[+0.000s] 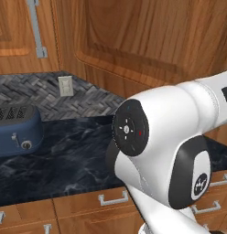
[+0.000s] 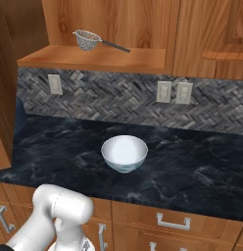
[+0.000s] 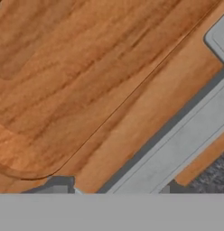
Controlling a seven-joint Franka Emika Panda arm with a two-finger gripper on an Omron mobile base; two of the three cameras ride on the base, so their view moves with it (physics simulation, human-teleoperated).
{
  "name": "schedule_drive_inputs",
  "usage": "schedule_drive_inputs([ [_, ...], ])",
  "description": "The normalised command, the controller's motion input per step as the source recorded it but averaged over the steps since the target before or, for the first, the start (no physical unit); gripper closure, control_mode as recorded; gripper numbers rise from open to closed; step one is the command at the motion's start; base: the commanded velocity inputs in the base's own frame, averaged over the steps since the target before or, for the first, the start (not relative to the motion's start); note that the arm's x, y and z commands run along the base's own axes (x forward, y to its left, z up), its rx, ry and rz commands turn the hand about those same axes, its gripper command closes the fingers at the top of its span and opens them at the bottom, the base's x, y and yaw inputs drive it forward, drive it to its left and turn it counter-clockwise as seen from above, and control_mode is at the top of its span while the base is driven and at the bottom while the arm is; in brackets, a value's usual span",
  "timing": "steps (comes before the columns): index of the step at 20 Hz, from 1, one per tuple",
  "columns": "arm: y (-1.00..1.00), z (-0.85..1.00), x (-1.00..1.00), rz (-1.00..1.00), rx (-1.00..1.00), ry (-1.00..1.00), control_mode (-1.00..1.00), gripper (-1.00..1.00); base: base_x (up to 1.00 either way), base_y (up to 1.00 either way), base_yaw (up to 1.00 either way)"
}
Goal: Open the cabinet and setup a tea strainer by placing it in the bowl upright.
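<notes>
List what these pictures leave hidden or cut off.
- Gripper: hand view, fingers cut by the bottom edge, so their opening is unclear.
- Cabinet top: right base view, cut by the upper edge.
- Counter right part: left base view, behind the arm.

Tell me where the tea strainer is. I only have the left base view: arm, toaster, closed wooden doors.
Observer: The tea strainer sits on the shelf of the open cabinet, with its handle pointing right.
Operator: And the bowl?
Observer: The bowl stands on the dark counter below that shelf, with nothing in it.
Operator: What is the tool near?
Observer: In the hand view the tool faces a wooden door, with its tips on either side of a grey bar handle.
</notes>
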Motion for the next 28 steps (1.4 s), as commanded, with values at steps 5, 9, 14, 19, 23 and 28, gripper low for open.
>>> schedule_drive_inputs([
  [5,0.01,0.0,0.0,0.03,0.08,-0.09,-1.0,-1.0,0.0,0.0,0.0],
  [9,0.01,0.0,-0.08,0.06,0.2,-0.15,-1.0,-1.0,0.0,0.0,0.0],
  [14,0.19,0.15,-0.55,0.05,0.19,-0.03,-1.0,-1.0,0.0,0.0,0.0],
  [19,0.07,0.37,-0.63,0.07,0.21,0.0,-1.0,-1.0,0.0,0.0,0.0],
  [23,-0.13,0.35,-0.21,0.12,0.49,0.0,-1.0,-1.0,0.0,0.0,0.0],
  [28,0.26,-0.06,0.16,0.16,0.25,0.01,-1.0,-1.0,0.0,0.0,0.0],
])
